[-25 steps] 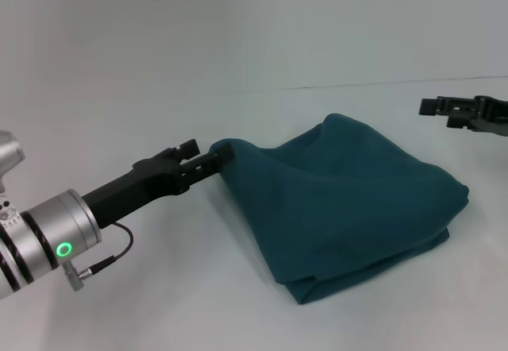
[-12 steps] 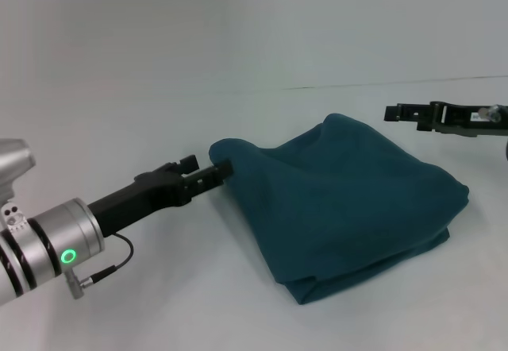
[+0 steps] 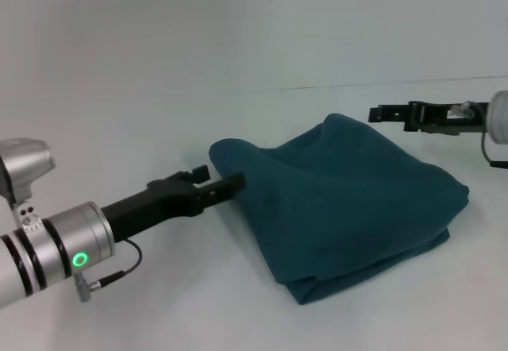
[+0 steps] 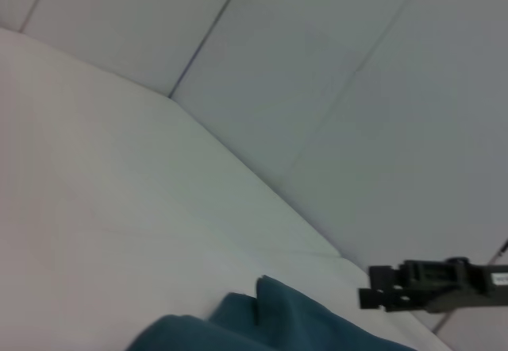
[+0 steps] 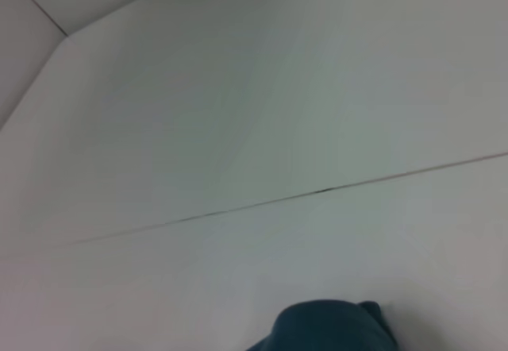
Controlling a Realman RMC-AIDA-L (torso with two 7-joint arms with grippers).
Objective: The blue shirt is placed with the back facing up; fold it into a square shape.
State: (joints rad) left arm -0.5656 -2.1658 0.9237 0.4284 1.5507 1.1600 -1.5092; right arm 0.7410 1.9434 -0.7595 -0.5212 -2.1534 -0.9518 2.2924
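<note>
The blue shirt point(image 3: 349, 200) lies bunched in a rough folded heap on the white table, with its left corner standing up in a peak. The tip of my left gripper point(image 3: 232, 182) is against the heap's left flank, just below that peak; it is open and holds no cloth. My right gripper point(image 3: 378, 113) hovers off the far right side of the shirt, apart from it, pointing left. In the left wrist view the shirt's top point(image 4: 262, 327) and the right gripper point(image 4: 373, 287) show. Only a bit of the shirt point(image 5: 329, 327) appears in the right wrist view.
The white table point(image 3: 159, 113) stretches around the shirt on all sides. A thin dark seam point(image 3: 444, 81) runs across its far part. A cable point(image 3: 119, 268) hangs under my left wrist.
My left gripper has slid down and right along the shirt's left side while the peak stayed put. My right gripper has come in leftward, closer to the shirt.
</note>
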